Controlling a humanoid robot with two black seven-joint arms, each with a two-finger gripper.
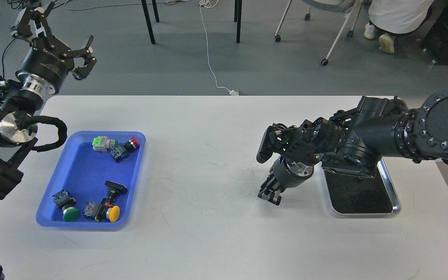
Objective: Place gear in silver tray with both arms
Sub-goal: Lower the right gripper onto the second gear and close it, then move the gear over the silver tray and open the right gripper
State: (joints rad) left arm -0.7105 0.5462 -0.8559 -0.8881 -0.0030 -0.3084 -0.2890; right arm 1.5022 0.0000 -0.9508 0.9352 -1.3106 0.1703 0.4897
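The silver tray [397,205] lies at the table's right side; my right arm covers its far end, and its visible dark bottom looks bare. My right gripper [269,194] points down just above the table, left of the silver tray and apart from it. Its fingers are nearly closed, and nothing shows in it. My left gripper [58,41] is raised beyond the table's far left corner, claws spread open and empty. Several push-button parts, among them a green-capped one [70,213] and a yellow-capped one [113,213], lie in the blue tray [84,171].
The blue plastic tray sits at the table's left side. Bare white tabletop [200,182] lies between the two trays. Chair legs, a white cable and a seated person are on the floor beyond the table's far edge.
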